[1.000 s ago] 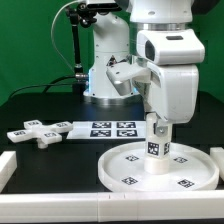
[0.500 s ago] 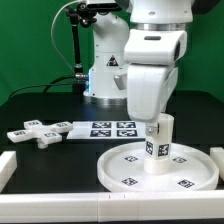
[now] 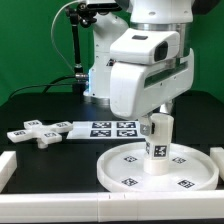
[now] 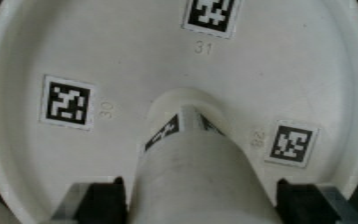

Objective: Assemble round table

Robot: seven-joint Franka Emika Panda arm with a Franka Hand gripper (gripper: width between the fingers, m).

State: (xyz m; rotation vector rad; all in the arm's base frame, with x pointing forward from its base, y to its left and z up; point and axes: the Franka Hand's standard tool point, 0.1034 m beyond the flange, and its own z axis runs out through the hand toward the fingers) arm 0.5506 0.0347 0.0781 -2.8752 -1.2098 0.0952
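Note:
The large round disc (image 3: pixel 125 166) lies flat on the table at the front, tags facing up. The short thick leg (image 3: pixel 158 140) stands upright on the disc's middle. My gripper (image 3: pixel 152 116) comes down from above over the leg's top, its hand turned toward the exterior view's left. In the wrist view the leg (image 4: pixel 202 150) fills the space between my two dark fingers (image 4: pixel 105 200), which sit tight against its sides, with the disc (image 4: pixel 87 50) below it; my gripper (image 4: pixel 202 202) is shut on it. The cross-shaped base (image 3: pixel 35 132) lies loose at the exterior view's left.
The marker board (image 3: pixel 110 128) lies behind the disc, between it and the arm's pedestal (image 3: pixel 105 75). White border blocks run along the front edge (image 3: pixel 100 208) and the left side (image 3: pixel 5 165). A black stand with cables rises at the back left (image 3: pixel 78 40).
My hand has turned about the upright leg, its body swinging toward the exterior view's left. The leg and the disc stay in the same place.

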